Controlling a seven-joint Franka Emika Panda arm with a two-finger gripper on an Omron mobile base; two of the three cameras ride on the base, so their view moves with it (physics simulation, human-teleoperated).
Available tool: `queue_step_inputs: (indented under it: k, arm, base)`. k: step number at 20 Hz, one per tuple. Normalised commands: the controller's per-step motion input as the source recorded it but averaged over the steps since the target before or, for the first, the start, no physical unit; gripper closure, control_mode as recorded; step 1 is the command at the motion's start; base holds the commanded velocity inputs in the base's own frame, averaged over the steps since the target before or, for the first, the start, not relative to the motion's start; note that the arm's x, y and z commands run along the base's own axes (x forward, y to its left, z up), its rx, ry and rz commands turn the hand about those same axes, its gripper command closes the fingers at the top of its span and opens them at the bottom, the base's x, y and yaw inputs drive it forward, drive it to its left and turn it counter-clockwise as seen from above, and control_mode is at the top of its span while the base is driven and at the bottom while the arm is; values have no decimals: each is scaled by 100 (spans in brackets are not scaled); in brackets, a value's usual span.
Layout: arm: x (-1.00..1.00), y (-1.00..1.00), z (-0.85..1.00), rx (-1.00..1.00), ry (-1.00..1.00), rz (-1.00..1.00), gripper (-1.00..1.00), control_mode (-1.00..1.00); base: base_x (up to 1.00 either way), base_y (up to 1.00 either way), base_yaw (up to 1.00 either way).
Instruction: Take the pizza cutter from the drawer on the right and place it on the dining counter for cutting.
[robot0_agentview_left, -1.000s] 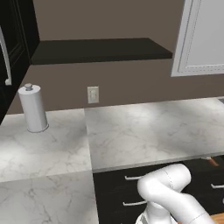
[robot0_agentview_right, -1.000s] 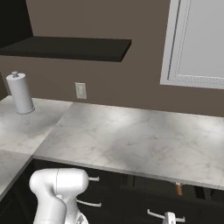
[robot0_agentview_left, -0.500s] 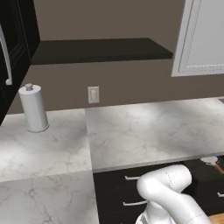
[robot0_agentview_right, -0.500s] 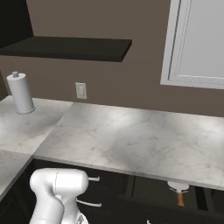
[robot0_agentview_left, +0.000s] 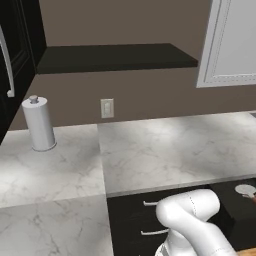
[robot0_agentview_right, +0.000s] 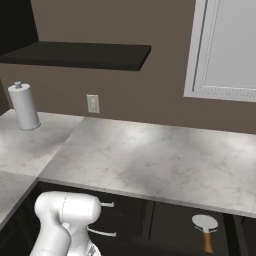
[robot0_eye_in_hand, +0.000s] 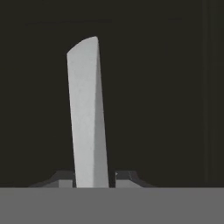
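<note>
Below the marble tabletop (robot0_agentview_right: 165, 160), the closed end effector (robot0_eye_in_hand: 91, 177) was on the drawer's handle and the pizza cutter lay in the open drawer; I judged it could snag the tabletop's edge and slip.

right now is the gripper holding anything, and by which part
Yes: the gripper is shut on the drawer, gripping its grey handle.

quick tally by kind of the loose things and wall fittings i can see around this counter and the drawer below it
pizza cutter: 1
paper towel roll: 1
wall outlet: 1
wall shelf: 1
wall cabinet: 1
Total: 5
</note>
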Motion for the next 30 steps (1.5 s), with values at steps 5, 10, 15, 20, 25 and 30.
queue_step_inputs:
  k: [5,10,15,20,25,30]
  arm:
    - [-77,-49,-16,0,1,0,100,-100]
    - [-74,-47,-15,0,1,0,100,-100]
    - [-67,-40,-14,0,2,0,100,-100]
    - [-69,-39,-11,0,1,0,100,-100]
    - [-65,-33,-5,0,2,0,-100,-100]
    - [-73,-39,0,0,2,0,-100,-100]
  base:
    - [0,0,0]
    - [0,0,0]
    - [0,0,0]
    - [0,0,0]
    - [0,0,0]
    - [0,0,0]
